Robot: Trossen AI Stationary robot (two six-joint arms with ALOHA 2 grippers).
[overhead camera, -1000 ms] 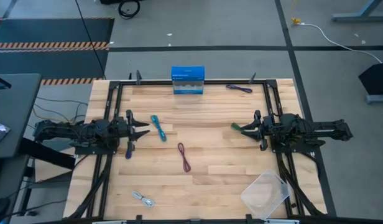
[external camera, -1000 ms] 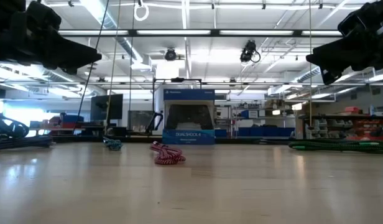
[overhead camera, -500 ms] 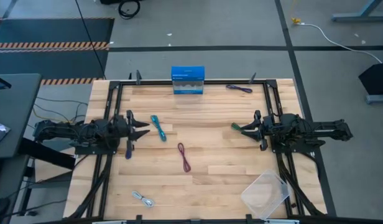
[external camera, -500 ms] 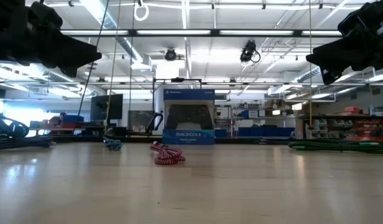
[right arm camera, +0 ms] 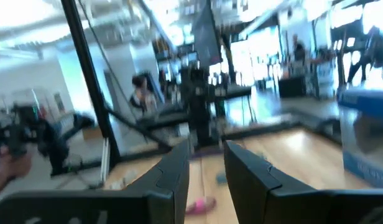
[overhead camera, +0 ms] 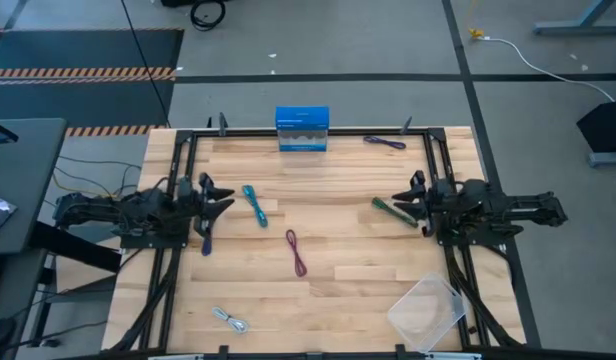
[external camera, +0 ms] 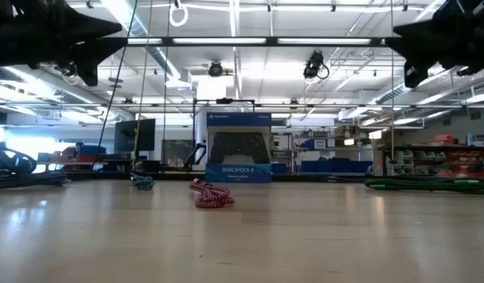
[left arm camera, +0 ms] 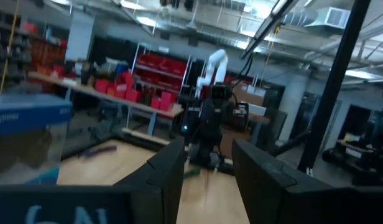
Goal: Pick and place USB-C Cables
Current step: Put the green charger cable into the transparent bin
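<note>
**Above the table, both pincers free-handed: no cable lifted yet**

Beside the blue box [overhead camera: 302, 129], which stands at the table's [overhead camera: 338, 200] far edge, the six cables lie scattered and none is in a grip. The dark purple cable [overhead camera: 385, 142] rests just to the box's right along that same edge. The teal cable [overhead camera: 254, 204] lies nearer than the box and a little to its left; the maroon cable [overhead camera: 296, 252] lies nearer still, almost in line with the box. The green cable [overhead camera: 392, 211] sits to the box's right, toward the right arm. The white-grey cable [overhead camera: 229, 319] is well apart from the box, at the near left edge. A clear tray [overhead camera: 426, 311] sits at the near right corner.

The left pincer [overhead camera: 220, 201] hangs raised, near the teal cable, its fingers spread and grasping nothing. The right pincer [overhead camera: 403, 202] hangs likewise, spread and holding nothing, just beside the green cable.

By my reading, the work stands at the approach to a pick. The next move calls for lowering a pincer squarely over its nearest cable, fingers astride the thin bundle, before clenching.
</note>
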